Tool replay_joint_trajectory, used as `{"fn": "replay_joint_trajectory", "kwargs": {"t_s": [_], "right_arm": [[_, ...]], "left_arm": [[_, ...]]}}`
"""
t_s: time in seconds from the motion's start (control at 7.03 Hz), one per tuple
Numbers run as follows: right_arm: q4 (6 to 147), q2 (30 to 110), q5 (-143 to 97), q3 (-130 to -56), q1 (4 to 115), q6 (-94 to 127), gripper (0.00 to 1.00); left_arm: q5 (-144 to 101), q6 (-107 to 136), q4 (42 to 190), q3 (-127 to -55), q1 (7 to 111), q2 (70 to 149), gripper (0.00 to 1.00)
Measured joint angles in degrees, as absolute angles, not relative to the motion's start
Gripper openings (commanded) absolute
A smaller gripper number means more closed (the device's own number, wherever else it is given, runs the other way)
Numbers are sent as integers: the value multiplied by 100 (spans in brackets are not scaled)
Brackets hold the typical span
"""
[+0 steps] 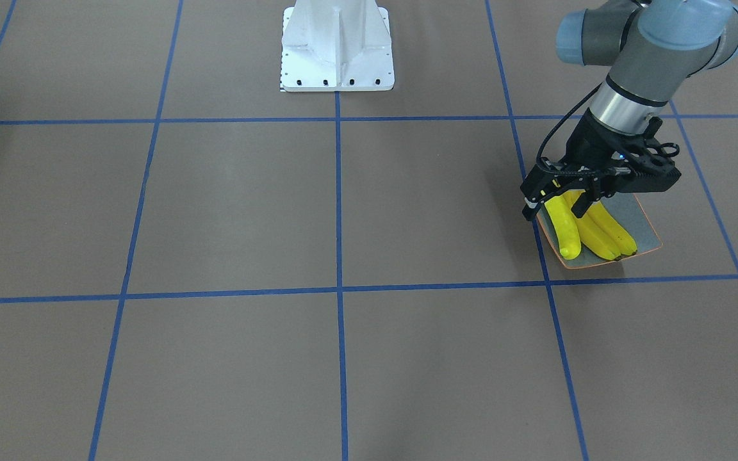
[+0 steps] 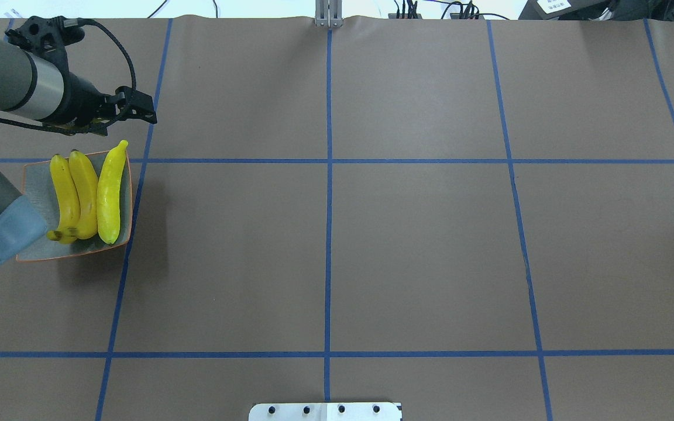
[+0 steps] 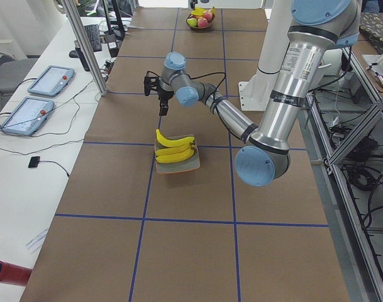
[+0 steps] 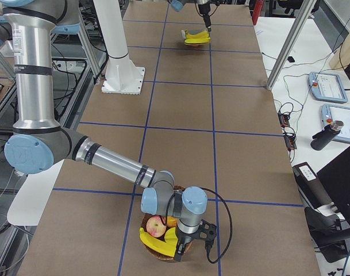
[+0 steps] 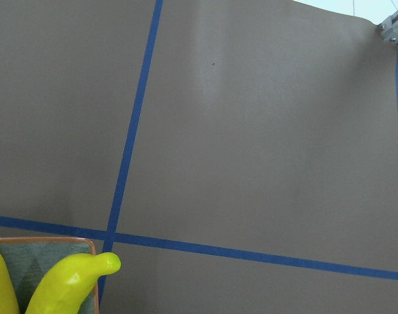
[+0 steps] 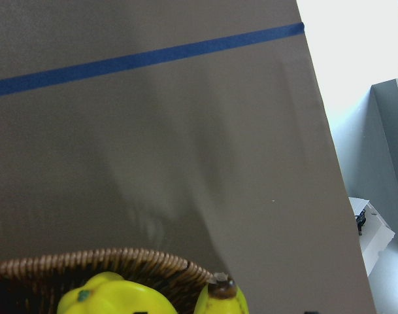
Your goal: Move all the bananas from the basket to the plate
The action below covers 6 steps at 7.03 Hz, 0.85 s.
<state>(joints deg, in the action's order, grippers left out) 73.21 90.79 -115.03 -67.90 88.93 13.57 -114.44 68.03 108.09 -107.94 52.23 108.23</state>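
Three bananas lie side by side on the grey-blue plate (image 2: 35,181) with an orange rim: two deeper yellow ones (image 2: 76,196) and a paler greenish one (image 2: 109,193). They also show in the front view (image 1: 590,230). My left gripper (image 1: 556,210) hangs well above the plate's far end, open and empty. The left wrist view shows the pale banana's tip (image 5: 74,281) and a plate corner (image 5: 48,252). A fourth banana (image 4: 154,241) lies in the wicker basket (image 4: 183,248). My right gripper (image 4: 183,244) is down at the basket; it is mostly open; I cannot tell whether it is moving to shut.
The basket also holds a red apple (image 4: 156,226). Its rim (image 6: 107,258) shows in the right wrist view, with a banana end (image 6: 221,294) and a yellow-green fruit (image 6: 114,297). The white robot base (image 1: 337,48) stands at mid-table. Blue tape lines cross the brown table.
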Motion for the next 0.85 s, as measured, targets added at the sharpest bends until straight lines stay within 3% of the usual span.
{"fn": "replay_joint_trajectory", "kwargs": {"t_s": [0.28,0.43,0.57,0.85], "right_arm": [[7321,9076,-11487,-6751,8882,1331,74],[7319,9079,-11485,-6734,8883,1301,70],[7316,9087,-11484,-6721,8884,1245,59],[7234,9150,-11455,-6702,8885,1146,59]], "left_arm": [[-11430,6804,10810,-10798,5194,10821,100],[-11423,6808,10811,-10801,5177,10820,100],[-11394,6810,10812,-10801,5150,10817,100],[-11331,6817,10818,-10802,5080,10817,100]]}}
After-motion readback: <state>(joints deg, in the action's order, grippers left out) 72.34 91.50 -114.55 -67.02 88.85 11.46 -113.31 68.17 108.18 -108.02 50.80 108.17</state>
